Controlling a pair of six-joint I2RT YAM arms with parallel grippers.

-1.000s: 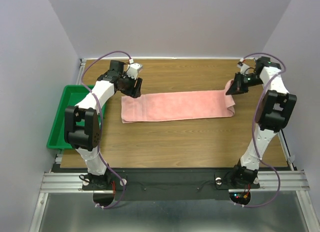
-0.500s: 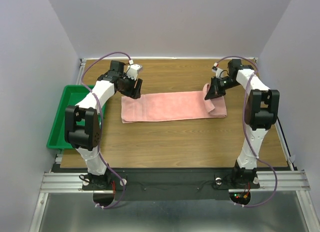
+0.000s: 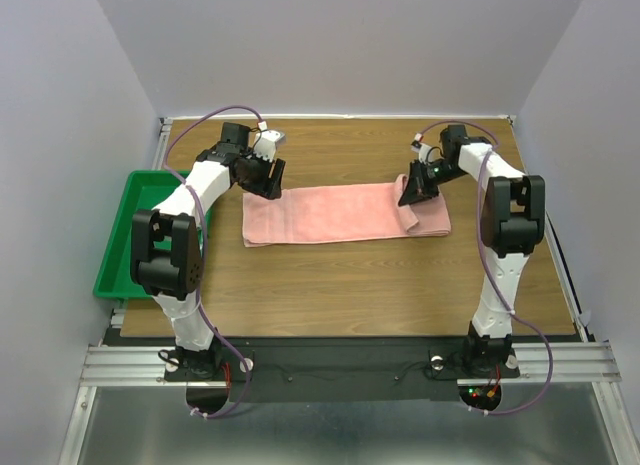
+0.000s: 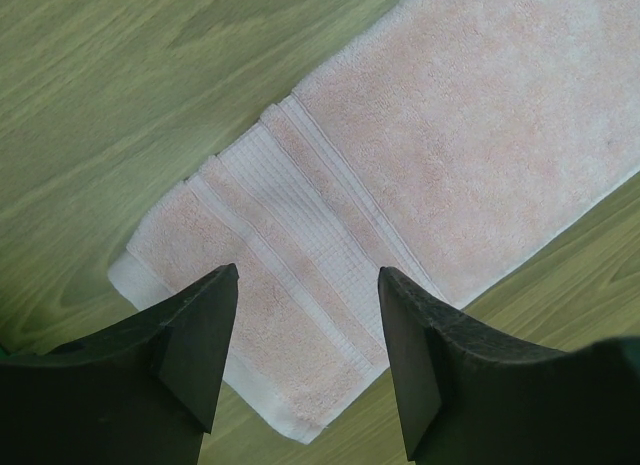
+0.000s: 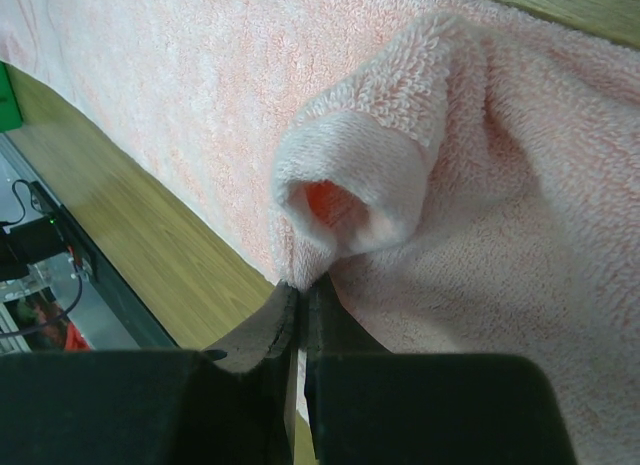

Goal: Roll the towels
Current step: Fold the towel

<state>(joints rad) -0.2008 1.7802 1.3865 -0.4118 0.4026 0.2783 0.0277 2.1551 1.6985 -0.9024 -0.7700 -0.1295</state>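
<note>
- The right gripper (image 5: 302, 290) reaches in from the bottom edge, its two dark fingers (image 5: 262, 330) pressed together with only a thin slit between them.
- At the tips they pinch an edge of the salmon-pink towel (image 5: 490, 225).
- Just above the tips, the held terry curls over into a small open loop (image 5: 350, 175), with a darker pink hollow inside it.
- The rest of the towel spreads across the upper and right parts of the view, lying creased around the loop.
- The wooden table (image 5: 150, 245) shows as a diagonal band at lower left.
- A sliver of green tray (image 5: 5, 95) sits at the left edge.
- Beyond the table's edge lie a dark cable (image 5: 28, 200) and small red lights (image 5: 70, 335).
</note>
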